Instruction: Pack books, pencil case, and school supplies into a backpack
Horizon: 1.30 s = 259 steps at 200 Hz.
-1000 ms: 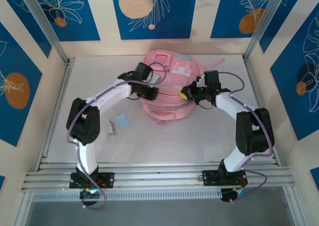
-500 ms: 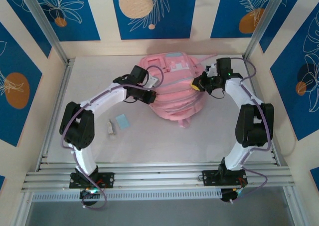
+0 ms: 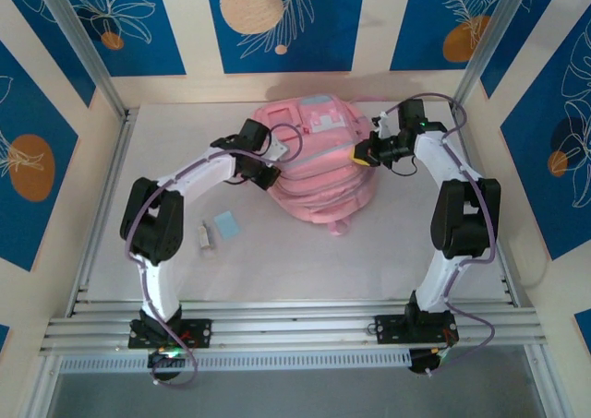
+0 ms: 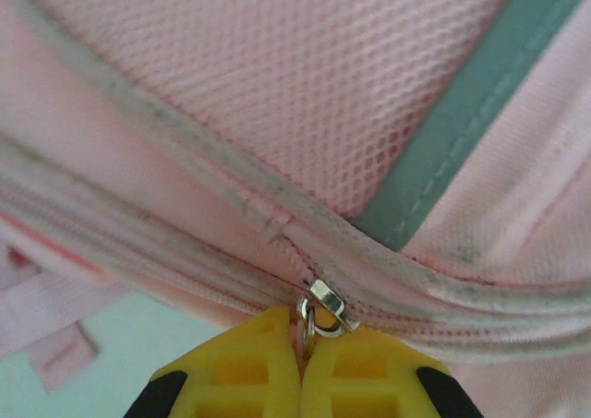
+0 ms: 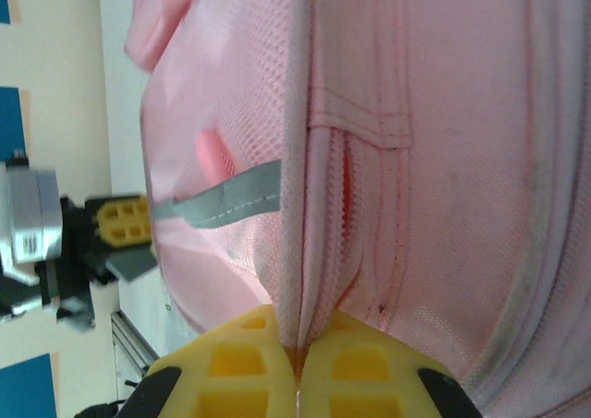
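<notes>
Between the 2 tools: pink backpack (image 3: 323, 169), lying on the worktop (image 3: 388, 261).
left tool (image 4: 300, 363): fingers together, clamped on the metal zip pull (image 4: 320, 307) at the backpack's side.
right tool (image 5: 297, 358): pinched shut on a seam fold of the backpack.
behind left tool, by its arm's elbow: light-blue square (image 3: 225, 223) and white piece (image 3: 205, 236), on the worktop, well apart from the backpack.
backpack contents: hidden.
</notes>
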Tool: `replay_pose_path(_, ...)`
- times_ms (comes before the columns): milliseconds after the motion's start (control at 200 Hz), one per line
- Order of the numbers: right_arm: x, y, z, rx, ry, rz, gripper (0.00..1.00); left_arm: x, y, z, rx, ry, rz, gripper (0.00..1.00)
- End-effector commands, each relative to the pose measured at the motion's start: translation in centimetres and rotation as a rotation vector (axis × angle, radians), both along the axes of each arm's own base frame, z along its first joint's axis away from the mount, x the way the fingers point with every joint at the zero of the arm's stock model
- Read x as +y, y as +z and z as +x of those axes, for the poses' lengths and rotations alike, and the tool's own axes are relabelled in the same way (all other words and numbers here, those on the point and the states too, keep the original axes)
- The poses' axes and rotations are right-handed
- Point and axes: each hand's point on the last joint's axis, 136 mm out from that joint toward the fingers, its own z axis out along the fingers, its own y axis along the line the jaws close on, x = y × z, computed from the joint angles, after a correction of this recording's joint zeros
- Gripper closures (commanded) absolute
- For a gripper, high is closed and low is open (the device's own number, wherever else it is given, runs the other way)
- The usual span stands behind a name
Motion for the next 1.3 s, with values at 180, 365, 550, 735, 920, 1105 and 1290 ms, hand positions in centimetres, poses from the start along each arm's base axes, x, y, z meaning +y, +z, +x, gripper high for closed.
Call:
replay_pose_path(180,-1.3,2.8,1.8,-0.148,0.009,-0.005,1.00,10.8,1.7,4.3,-0.117,0.453,0.157,0.80)
replay_pose_path(365,0.5,2.5,1.4,-0.137,0.047,0.012,1.00,9.9,2.8,1.9,-0.121,0.372,0.080,0.48)
replay_pose_path(550,2.5,4.4,0.7,-0.161,0.052,0.099,0.92,11.2,3.4,-1.5,-0.068,0.418,0.077,0.37)
replay_pose_path(735,3.8,5.8,-0.6,-0.195,0.047,0.074,0.54,14.2,2.7,-6.4,0.031,0.584,0.125,0.26)
replay_pose_path(920,2.9,5.3,-1.0,-0.195,-0.042,-0.060,0.01,16.1,0.5,-11.2,0.132,0.756,0.109,0.00)
replay_pose_path(1105,1.0,5.3,-0.7,-0.210,-0.154,-0.112,0.00,18.3,-0.6,-14.2,0.085,0.913,0.052,0.00)
replay_pose_path(1290,-0.8,4.5,-0.7,-0.212,-0.237,-0.119,0.01,18.5,-3.7,-15.8,0.154,0.971,0.011,0.00)
